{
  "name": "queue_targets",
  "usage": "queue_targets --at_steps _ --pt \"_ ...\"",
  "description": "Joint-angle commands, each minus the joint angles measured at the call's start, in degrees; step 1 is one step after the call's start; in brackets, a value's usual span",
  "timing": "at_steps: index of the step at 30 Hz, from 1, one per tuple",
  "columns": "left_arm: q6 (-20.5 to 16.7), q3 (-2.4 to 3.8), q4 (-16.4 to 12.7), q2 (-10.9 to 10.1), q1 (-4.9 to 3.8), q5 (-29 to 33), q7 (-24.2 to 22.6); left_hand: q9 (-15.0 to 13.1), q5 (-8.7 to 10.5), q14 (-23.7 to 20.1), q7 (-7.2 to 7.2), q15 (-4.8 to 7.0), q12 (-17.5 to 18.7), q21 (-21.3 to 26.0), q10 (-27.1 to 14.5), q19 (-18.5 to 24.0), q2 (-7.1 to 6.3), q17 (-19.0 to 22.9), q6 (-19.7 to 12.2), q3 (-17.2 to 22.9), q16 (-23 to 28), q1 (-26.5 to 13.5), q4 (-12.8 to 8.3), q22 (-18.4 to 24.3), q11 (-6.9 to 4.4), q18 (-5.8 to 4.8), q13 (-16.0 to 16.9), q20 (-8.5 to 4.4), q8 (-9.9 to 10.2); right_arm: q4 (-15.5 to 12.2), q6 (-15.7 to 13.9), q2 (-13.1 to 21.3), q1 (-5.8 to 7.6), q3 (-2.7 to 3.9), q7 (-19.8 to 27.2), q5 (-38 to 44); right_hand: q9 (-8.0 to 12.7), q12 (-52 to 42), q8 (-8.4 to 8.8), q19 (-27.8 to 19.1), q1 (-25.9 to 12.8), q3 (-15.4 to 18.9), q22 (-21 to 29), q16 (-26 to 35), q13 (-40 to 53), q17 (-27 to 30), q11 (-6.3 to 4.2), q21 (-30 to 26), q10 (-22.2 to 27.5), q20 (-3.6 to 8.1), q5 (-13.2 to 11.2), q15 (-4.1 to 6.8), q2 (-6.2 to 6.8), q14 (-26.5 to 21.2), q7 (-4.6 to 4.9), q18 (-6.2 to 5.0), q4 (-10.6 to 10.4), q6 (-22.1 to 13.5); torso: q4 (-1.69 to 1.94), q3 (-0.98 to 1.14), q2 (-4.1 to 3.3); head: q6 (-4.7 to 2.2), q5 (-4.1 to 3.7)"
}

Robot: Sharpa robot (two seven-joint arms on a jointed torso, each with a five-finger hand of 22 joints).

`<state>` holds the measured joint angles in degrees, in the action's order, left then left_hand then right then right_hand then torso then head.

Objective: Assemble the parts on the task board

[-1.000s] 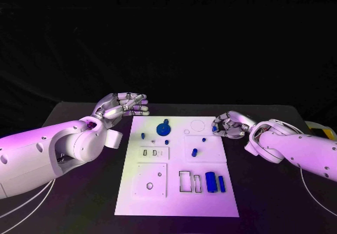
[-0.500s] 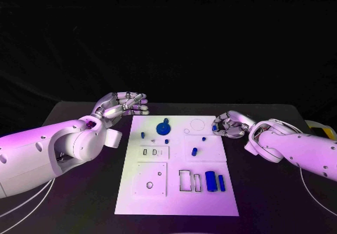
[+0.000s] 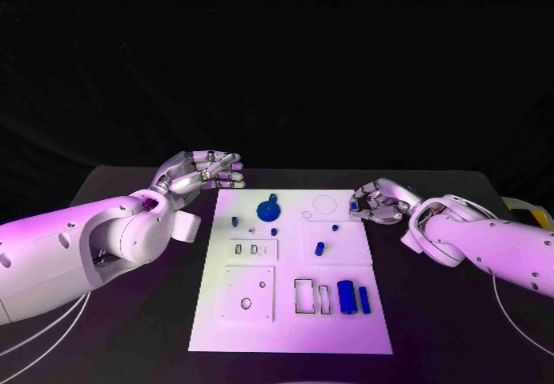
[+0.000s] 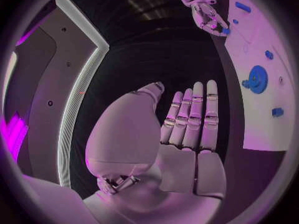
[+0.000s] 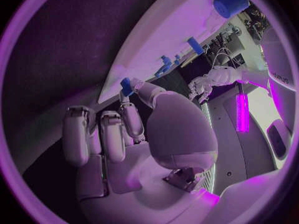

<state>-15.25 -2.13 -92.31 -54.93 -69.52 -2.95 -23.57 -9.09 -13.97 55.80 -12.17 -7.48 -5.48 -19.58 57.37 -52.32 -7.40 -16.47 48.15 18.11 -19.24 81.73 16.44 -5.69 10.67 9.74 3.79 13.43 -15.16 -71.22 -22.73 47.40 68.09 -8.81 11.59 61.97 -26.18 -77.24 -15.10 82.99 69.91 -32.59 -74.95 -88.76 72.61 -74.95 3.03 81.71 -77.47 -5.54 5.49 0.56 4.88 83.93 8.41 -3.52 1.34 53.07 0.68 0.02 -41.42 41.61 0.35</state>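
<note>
The white task board (image 3: 289,320) lies in the middle of the black table. On it are a blue gear (image 3: 268,212), several small blue pegs such as one (image 3: 320,250) near the middle, and a blue cylinder (image 3: 347,298) beside a blue bar (image 3: 363,300). My right hand (image 3: 379,202) hovers at the board's far right corner and pinches a small blue part (image 3: 353,206) at its fingertips; the part (image 5: 126,86) sits between thumb and finger. My left hand (image 3: 206,172) floats off the board's far left corner, fingers (image 4: 193,114) straight and side by side, holding nothing.
A yellow object (image 3: 527,213) sits at the table's right edge behind my right arm. White cables (image 3: 41,336) trail under my left arm. Rectangular recesses (image 3: 306,296) and round holes (image 3: 246,304) mark the board's near half.
My right hand has moved slightly with the small blue part still pinched. The left hand and the parts on the board have stayed put.
</note>
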Motion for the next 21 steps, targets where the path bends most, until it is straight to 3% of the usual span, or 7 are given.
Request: queue_targets --at_steps 1,5,13,17,21 --pt "0.89 0.04 -0.07 0.05 -0.03 0.14 -0.34 0.09 0.24 -0.35 -1.72 -0.27 0.44 0.24 0.42 -0.2 0.19 -0.18 -0.07 0.4 0.31 -0.57 0.01 0.13 -0.02 0.75 0.09 0.21 0.34 -0.37 -3.43 0.05 -0.04 0.0 0.16 -0.51 -1.33 -0.28 -1.22 0.22 0.48 -0.25 -6.33 -0.34 0.09 -12.59 -0.12 0.27 -0.33 0.04 0.54 0.33 -1.28 5.51 -0.89 0.85 0.01 1.17 0.03 -0.01 0.02 0.01 0.07" --pt "0.91 0.04 0.0 0.05 -0.02 0.14 -0.34 0.09 0.24 -0.35 -1.72 -0.27 0.44 0.24 0.42 -0.2 0.19 -0.18 -0.07 0.4 0.31 -0.57 0.01 0.13 -0.02 0.75 0.09 0.21 0.34 -2.25 -4.24 0.56 0.07 0.05 -0.7 -0.71 -1.44 -0.18 -1.34 0.26 0.48 -0.33 -6.4 -0.33 0.0 -12.59 -0.17 0.31 -0.29 0.13 0.7 0.4 -1.15 5.51 -0.91 0.86 0.18 1.08 -0.02 -0.04 0.1 0.05 0.14" --pt "0.9 0.04 0.44 0.31 -0.02 0.14 -0.36 0.09 0.26 -0.36 -1.71 -0.27 0.46 0.25 0.44 -0.19 0.18 -0.2 -0.07 0.41 0.32 -0.57 0.01 0.14 -0.02 0.75 0.09 0.22 0.34 -9.57 -5.0 1.14 1.69 0.16 -6.59 1.2 -1.53 -0.07 -1.38 0.15 0.45 -0.42 -6.27 -0.3 -0.08 -12.5 -0.17 0.17 -0.22 0.22 0.78 0.45 -0.9 5.49 -0.88 0.82 0.42 0.78 -0.23 -0.22 0.47 0.0 0.48" --pt "0.97 0.03 1.02 0.87 -0.02 0.25 -0.28 0.09 0.26 -0.36 -1.7 -0.27 0.47 0.25 0.46 -0.2 0.18 -0.22 -0.06 0.42 0.32 -0.57 0.01 0.15 -0.03 0.75 0.1 0.22 0.34 -14.5 -6.27 -0.43 2.35 0.17 -11.54 4.41 -1.71 -0.11 -1.62 0.09 0.19 -0.5 -6.2 -0.23 0.04 -12.33 -0.18 0.08 -0.34 0.3 1.42 0.47 -0.65 5.45 -0.9 0.8 0.57 0.76 -0.31 -0.31 0.79 0.03 0.65" --pt "0.91 0.03 1.37 1.36 -0.02 2.08 -0.03 0.06 0.28 -0.33 -1.62 -0.25 0.42 0.26 0.64 -0.22 0.24 -0.28 0.06 0.45 0.33 -0.63 0.06 0.18 -0.09 0.76 0.13 0.22 0.29 -17.5 -6.75 -2.62 2.38 0.14 -15.33 7.21 -1.77 -0.08 -1.73 -0.02 0.2 -0.57 -6.06 -0.13 0.02 -12.05 -0.22 -0.06 -0.33 0.31 1.46 0.49 -0.66 5.39 -0.94 0.75 0.64 0.81 -0.27 -0.32 0.98 0.06 0.86"
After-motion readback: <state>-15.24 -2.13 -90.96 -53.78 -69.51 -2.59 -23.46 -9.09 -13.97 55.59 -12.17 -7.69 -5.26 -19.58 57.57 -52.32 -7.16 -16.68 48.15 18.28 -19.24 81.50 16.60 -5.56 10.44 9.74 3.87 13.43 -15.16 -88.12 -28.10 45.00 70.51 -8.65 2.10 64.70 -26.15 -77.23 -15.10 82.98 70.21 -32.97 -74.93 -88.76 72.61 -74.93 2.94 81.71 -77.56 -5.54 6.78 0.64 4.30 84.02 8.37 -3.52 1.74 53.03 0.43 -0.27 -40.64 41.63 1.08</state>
